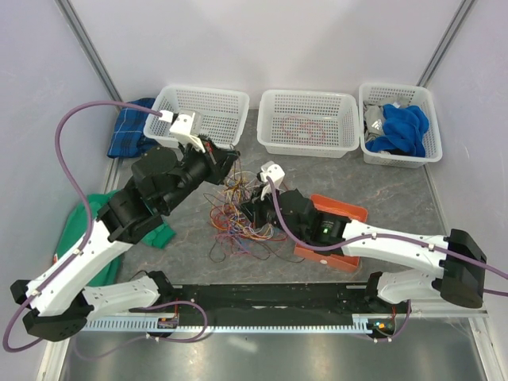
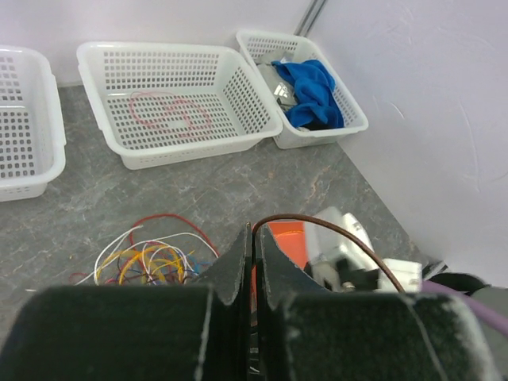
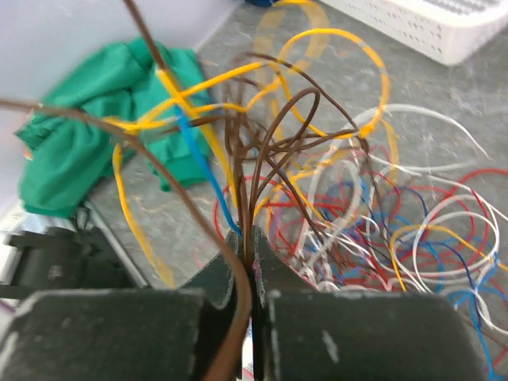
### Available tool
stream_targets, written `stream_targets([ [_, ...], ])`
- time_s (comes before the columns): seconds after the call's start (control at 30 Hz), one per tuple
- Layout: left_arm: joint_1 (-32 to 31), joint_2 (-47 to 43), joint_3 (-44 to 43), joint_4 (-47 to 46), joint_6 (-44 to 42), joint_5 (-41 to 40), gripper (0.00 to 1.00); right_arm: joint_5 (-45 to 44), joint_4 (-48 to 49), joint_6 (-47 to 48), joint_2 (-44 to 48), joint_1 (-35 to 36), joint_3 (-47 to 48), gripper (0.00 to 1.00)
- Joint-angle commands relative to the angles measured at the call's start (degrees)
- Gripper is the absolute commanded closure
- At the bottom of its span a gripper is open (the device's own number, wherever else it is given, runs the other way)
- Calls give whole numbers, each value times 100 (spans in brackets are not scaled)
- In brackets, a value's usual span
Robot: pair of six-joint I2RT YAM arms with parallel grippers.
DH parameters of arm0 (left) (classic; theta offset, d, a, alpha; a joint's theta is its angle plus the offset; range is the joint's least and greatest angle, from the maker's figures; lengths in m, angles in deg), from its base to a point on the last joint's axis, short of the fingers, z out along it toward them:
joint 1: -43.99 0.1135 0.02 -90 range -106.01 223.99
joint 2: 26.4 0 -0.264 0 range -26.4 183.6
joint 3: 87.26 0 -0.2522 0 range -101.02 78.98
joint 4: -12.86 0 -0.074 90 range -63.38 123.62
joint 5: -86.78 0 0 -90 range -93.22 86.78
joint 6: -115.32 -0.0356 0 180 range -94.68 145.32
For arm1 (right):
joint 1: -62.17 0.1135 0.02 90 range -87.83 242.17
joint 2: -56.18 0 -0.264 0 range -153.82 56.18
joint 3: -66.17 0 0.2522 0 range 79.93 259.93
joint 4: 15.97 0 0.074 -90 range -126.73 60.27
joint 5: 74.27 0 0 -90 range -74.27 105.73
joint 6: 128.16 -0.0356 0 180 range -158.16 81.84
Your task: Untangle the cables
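Grey table [image 1: 381,186]: left gripper [image 2: 252,232] and right gripper [image 3: 248,238] each pinch brown cables [image 3: 246,198] (clear only from wrists).

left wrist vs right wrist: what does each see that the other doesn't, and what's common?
Left wrist only: the blue cloth and the orange tray.
Right wrist only: the green cloth.
Both: the loose cables on the table and a white basket, though the right wrist catches just a corner of one. In each view the gripper is closed: the left gripper on a brown cable, the right gripper on brown cables.
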Motion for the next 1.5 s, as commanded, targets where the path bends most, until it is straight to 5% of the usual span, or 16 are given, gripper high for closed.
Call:
stream_targets([
  [0.0,23,123,-877,-43,-493,-289,98,-327,357,-323,-55,-57,-509,100],
  [0.63,23,1318,-4824,-70,-2084,-923,98,-354,172,-1255,-1487,-338,-1329,100],
  [0.7,23,1327,-4825,-61,-2102,-923,98,-205,251,-1255,-1532,-338,-1320,73],
  [0.73,23,1310,-4790,-52,-2111,-940,98,-169,260,-1246,-1514,-338,-1320,48],
  [0.83,23,1266,-4640,-43,-2155,-1028,98,-204,199,-1264,-1322,-329,-1302,23],
  [1.27,23,1231,-4210,71,-2006,-896,98,-529,453,-342,1525,-127,-891,17],
  [1.47,23,1187,-3982,71,-1839,-818,98,-143,672,160,1151,-127,-118,18],
])
